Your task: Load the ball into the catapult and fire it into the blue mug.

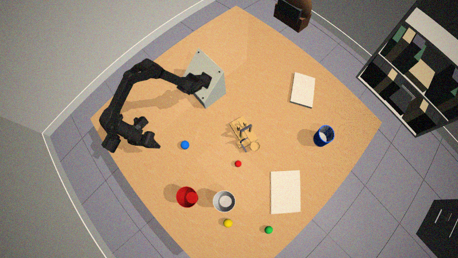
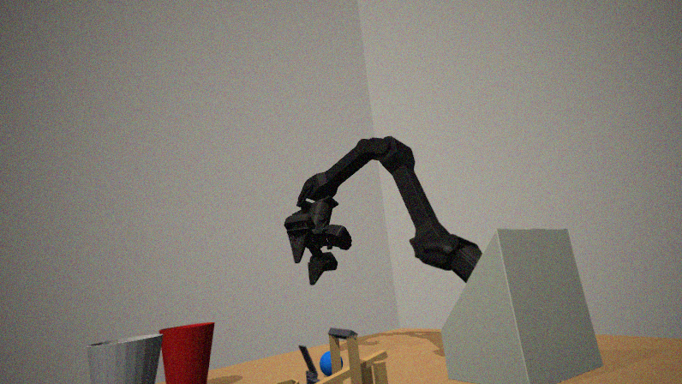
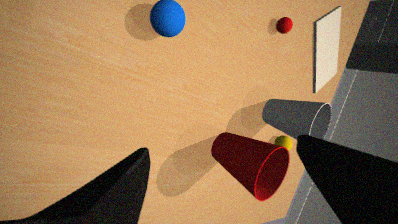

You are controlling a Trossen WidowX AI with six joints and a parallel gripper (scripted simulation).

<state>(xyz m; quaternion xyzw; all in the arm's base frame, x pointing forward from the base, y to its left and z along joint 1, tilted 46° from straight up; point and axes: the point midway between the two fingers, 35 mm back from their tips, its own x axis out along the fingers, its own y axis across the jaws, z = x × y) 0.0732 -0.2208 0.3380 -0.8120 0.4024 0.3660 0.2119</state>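
Note:
My gripper (image 1: 136, 149) (image 2: 304, 273) (image 3: 223, 149) is open, with nothing between its fingers. It hangs above the table, left of the blue ball (image 1: 184, 144) (image 2: 328, 363) (image 3: 167, 18) in the top view. The wooden catapult (image 1: 245, 129) (image 2: 353, 357) stands right of that ball, and no ball shows in its round cup (image 1: 254, 146). A smaller red ball (image 1: 237, 163) (image 3: 284, 25) lies near the catapult. The blue mug (image 1: 317, 139) stands upright at the right of the table. The wrist view shows neither catapult nor mug.
A red cup (image 1: 181, 196) (image 2: 187, 355) (image 3: 240, 159) and a grey cup (image 1: 215, 205) (image 2: 126, 360) (image 3: 290, 114) stand near a yellow ball (image 1: 228, 223) and a green ball (image 1: 268, 230). A grey-green wedge block (image 1: 202, 65) (image 2: 548, 305) stands beneath part of the arm. Two white slabs (image 1: 302, 89) (image 1: 285, 192) lie flat.

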